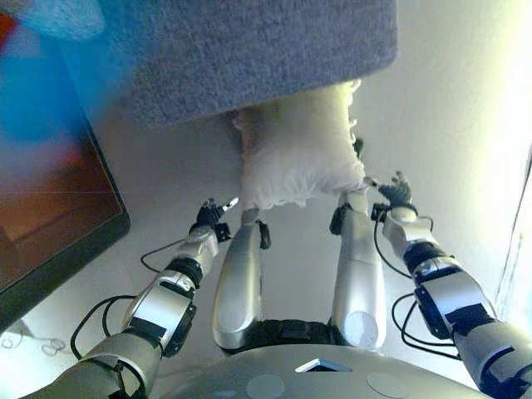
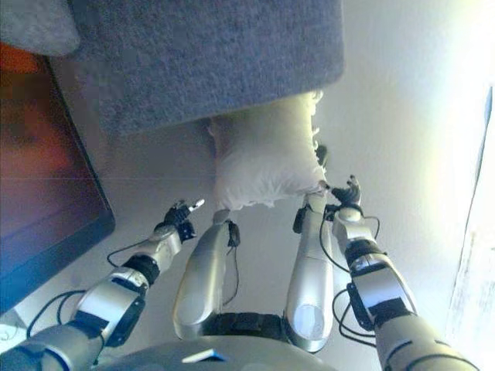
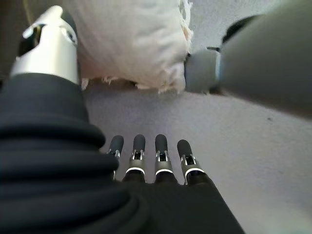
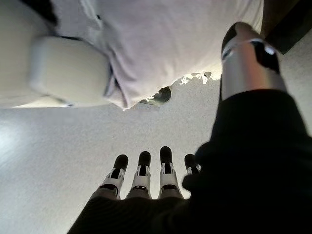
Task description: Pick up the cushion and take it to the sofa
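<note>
- Left hand [image 1: 209, 218]: fingers [image 3: 138, 146] straight and side by side, thumb out apart from them, nothing in its grasp. It sits off the cushion's lower left corner, apart from it, with bare floor [image 1: 166, 179] between.
- Right hand [image 1: 397, 193]: fingers [image 4: 143, 163] straight, thumb raised, holding nothing. It lies just beside the cushion's lower right corner; contact cannot be told.
- Cushion [image 1: 301, 150]: white, with a fringed edge, lying on the robot's knees between the two hands and ahead of them. Its far edge is tucked under the front edge of the grey sofa [image 1: 249, 50]; its near, fringed edge faces the robot.
- Sofa: its front edge runs across the far side of the scene, overhanging the cushion's far part.
- Open room: pale floor lies free to the right of the cushion and right hand. On the left, a dark-framed panel [image 1: 58, 224] borders the floor, well apart from the left hand.
</note>
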Tool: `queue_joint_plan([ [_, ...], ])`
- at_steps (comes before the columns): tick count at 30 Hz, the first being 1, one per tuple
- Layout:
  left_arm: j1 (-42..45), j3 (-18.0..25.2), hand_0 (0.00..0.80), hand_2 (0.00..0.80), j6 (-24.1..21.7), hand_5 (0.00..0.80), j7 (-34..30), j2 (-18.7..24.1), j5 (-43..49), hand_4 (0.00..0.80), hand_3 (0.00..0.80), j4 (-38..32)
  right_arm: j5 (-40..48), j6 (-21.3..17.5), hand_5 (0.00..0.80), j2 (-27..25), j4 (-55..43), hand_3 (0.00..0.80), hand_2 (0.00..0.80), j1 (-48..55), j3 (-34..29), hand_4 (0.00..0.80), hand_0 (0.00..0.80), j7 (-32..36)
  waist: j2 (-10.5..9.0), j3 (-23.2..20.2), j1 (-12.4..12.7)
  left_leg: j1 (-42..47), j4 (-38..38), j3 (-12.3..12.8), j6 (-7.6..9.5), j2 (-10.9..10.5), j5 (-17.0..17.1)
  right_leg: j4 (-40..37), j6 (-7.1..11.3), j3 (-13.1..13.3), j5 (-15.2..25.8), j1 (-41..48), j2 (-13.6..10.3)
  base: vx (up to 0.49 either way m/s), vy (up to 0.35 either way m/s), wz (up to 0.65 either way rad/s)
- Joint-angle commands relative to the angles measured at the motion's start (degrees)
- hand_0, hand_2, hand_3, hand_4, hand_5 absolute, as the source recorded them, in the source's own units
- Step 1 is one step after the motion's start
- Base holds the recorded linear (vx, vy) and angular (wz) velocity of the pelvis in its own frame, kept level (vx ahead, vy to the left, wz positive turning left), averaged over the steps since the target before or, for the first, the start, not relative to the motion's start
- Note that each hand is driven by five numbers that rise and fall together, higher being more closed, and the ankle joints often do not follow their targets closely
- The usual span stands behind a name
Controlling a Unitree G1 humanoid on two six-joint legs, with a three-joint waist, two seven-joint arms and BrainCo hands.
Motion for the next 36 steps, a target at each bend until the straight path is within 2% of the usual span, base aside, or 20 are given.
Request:
queue_joint_plan([
  [1, -1.00, 1.54, 0.000, 0.000, -3.43, 0.000, 1.86, 2.22, -3.62, 0.000, 0.000, -0.17, 0.71, -1.35, 0.000, -1.54, -2.66, 0.000, 0.000, -0.07, 2.17, 0.000, 0.000, -2.42, -1.40, 0.73, -0.60, -12.12, 12.85, -5.80, 1.42, 2.21, -2.34, 5.11, 5.60, 1.99, -1.64, -4.69, -3.87, 0.001, 0.060, 0.00],
  [12, -5.21, 2.16, 0.000, 0.000, -7.79, 0.000, 4.86, 4.22, -5.65, 0.000, 0.000, -4.63, -0.99, 0.50, 0.000, -2.64, -6.40, 0.000, 0.000, -6.00, 3.87, 0.000, 0.000, -4.56, -2.15, 0.73, -0.80, -25.60, 22.35, -7.12, 1.78, 2.49, -4.20, 11.09, 5.43, 4.01, -2.36, -16.33, -3.05, -0.006, 0.006, 0.02],
  [21, -9.38, 4.93, 0.000, 0.000, -9.59, 0.000, 9.04, 5.80, -14.06, 0.000, 0.000, -5.05, -1.79, -0.14, 0.000, -3.58, -5.97, 0.000, 0.000, -11.81, 4.85, 0.000, 0.000, -6.33, -1.49, 0.73, -0.70, -31.39, 23.89, -8.01, 1.25, 1.72, -4.06, 12.86, 5.80, 5.67, -2.84, -21.92, -1.85, -0.006, 0.005, 0.00],
  [29, -11.80, 7.02, 0.000, 0.000, -9.08, 0.000, 13.81, 7.28, -16.56, 0.000, 0.000, -4.07, -1.87, -1.12, 0.000, -4.49, -6.04, 0.000, 0.000, -15.00, 4.64, 0.000, 0.000, -10.07, -1.17, 0.73, -0.42, -34.99, 24.20, -8.46, 1.00, 1.06, -3.98, 13.85, 6.14, 6.20, -3.27, -25.62, -1.59, 0.002, 0.002, 0.00],
  [30, -13.66, 6.96, 0.000, 0.000, -8.93, 0.000, 14.00, 7.72, -17.25, 0.000, 0.000, -2.60, 1.71, 0.44, 0.000, -5.44, -3.48, 0.000, 0.000, -18.85, 4.67, 0.000, 0.000, -8.00, -0.92, 0.73, -0.16, -36.15, 25.35, -8.47, 0.76, 1.42, -4.51, 15.02, 6.25, 6.24, -3.72, -26.83, -1.64, 0.026, 0.022, 0.03],
  [31, -13.98, 7.75, 0.000, 0.000, -9.13, 0.000, 13.89, 8.94, -18.13, 0.000, 0.000, -2.63, 0.86, -1.50, 0.000, -6.32, -4.84, 0.000, 0.000, -16.53, 3.68, 0.000, 0.000, -7.21, -1.29, 0.73, -0.37, -38.00, 26.71, -8.79, 0.58, 1.04, -4.77, 16.07, 6.63, 6.56, -3.54, -28.42, -1.62, 0.030, 0.027, -0.01],
  [33, -13.87, 8.40, 0.000, 0.000, -9.03, 0.000, 14.74, 9.81, -17.89, 0.000, 0.000, -4.04, 1.38, -2.44, 0.000, -7.63, -6.75, 0.000, 0.000, -15.03, 3.32, 0.000, 0.000, -6.46, -1.64, 0.73, -0.66, -38.74, 26.84, -8.90, 0.51, 0.82, -4.90, 15.94, 6.96, 6.66, -3.38, -29.04, -1.49, 0.024, 0.019, -0.06],
  [34, -14.61, 8.88, 0.000, 0.000, -8.29, 0.000, 15.81, 11.38, -17.01, 0.000, 0.000, -4.28, 1.96, -2.83, 0.000, -8.47, -7.68, 0.000, 0.000, -14.45, 3.08, 0.000, 0.000, -5.73, -1.86, 0.73, -0.95, -38.96, 26.61, -8.88, 0.41, 0.79, -4.89, 15.80, 7.13, 6.65, -3.30, -29.17, -1.27, 0.030, 0.016, -0.02],
  [36, -19.38, 9.27, 0.000, 0.000, -3.81, 0.000, 14.15, 16.58, -19.56, 0.000, 0.000, -2.19, 4.18, -3.02, 0.000, -11.24, -8.01, 0.000, 0.000, -15.30, 3.61, 0.000, 0.000, -3.36, -1.76, 0.73, -1.68, -39.79, 26.73, -8.19, -0.01, 0.90, -4.90, 16.17, 7.38, 6.89, -3.38, -30.35, -1.12, 0.042, 0.059, 0.02],
])
